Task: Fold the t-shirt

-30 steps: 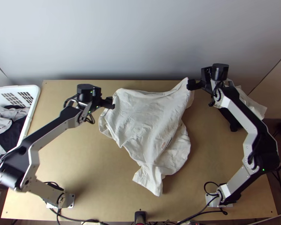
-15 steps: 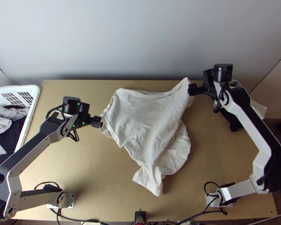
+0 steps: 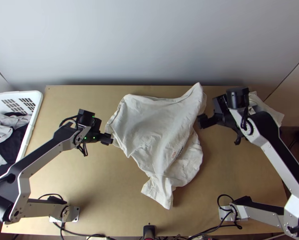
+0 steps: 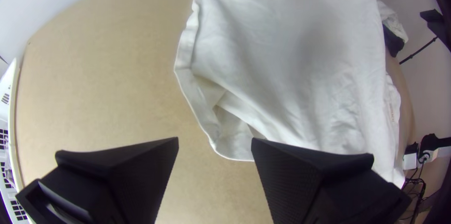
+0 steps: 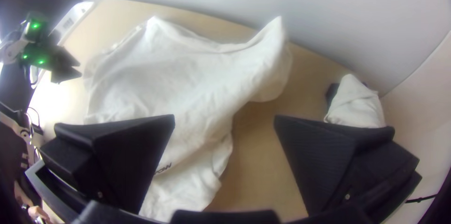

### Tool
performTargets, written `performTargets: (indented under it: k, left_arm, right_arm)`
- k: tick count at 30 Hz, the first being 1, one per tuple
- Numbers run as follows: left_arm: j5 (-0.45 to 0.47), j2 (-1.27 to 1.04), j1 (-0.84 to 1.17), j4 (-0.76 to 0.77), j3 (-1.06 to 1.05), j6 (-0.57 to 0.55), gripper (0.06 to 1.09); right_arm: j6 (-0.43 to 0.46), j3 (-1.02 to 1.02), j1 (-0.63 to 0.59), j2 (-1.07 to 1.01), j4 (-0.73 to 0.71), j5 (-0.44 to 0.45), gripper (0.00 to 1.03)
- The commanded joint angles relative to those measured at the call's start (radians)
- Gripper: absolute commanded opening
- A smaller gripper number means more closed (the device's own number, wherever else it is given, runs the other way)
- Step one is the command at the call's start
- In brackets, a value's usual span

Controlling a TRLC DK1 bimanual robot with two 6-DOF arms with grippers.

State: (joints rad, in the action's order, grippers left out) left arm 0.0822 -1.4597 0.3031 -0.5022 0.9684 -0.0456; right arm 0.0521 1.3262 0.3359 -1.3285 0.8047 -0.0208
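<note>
In the top view my left gripper (image 3: 108, 139) stands at the left edge of the white t-shirt (image 3: 157, 120), and my right gripper (image 3: 201, 121) is by its right side. The shirt lies loosely spread and rumpled, its upper right corner raised in a peak and a narrow part trailing toward the near edge. In the left wrist view my left gripper (image 4: 215, 146) is open, a hemmed edge of the shirt (image 4: 282, 55) just beyond its fingers. My right gripper (image 5: 224, 120) is open too, above the shirt (image 5: 188, 83) and bare wood.
A white laundry basket (image 3: 36, 105) with dark and grey clothes stands at the left. Folded pale and dark cloth (image 3: 265, 108) lies at the table's far right, behind the right arm. Cables and a small black device (image 3: 149, 231) are at the near edge.
My left gripper has moved off the shirt's upper left, toward the near side and left. My right gripper has left the raised corner and come nearer. The shirt's shape looks the same.
</note>
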Motion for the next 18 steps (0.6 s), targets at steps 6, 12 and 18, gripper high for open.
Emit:
performTargets:
  k: [6, 12, 18]
  left_arm:
    - [-0.001, -0.133, 0.022, 0.045, 0.009, -0.020, 0.64]
    - [0.007, -0.143, 0.027, 0.088, 0.007, -0.008, 0.22]
    - [0.031, -0.140, 0.030, 0.097, 0.015, 0.009, 0.10]
  right_arm:
    - [0.025, -0.078, 0.167, 0.120, 0.192, -0.107, 0.98]
    - [0.094, -0.197, 0.364, 0.134, 0.226, -0.108, 0.98]
    - [0.140, -0.262, 0.531, 0.109, 0.226, -0.108, 0.98]
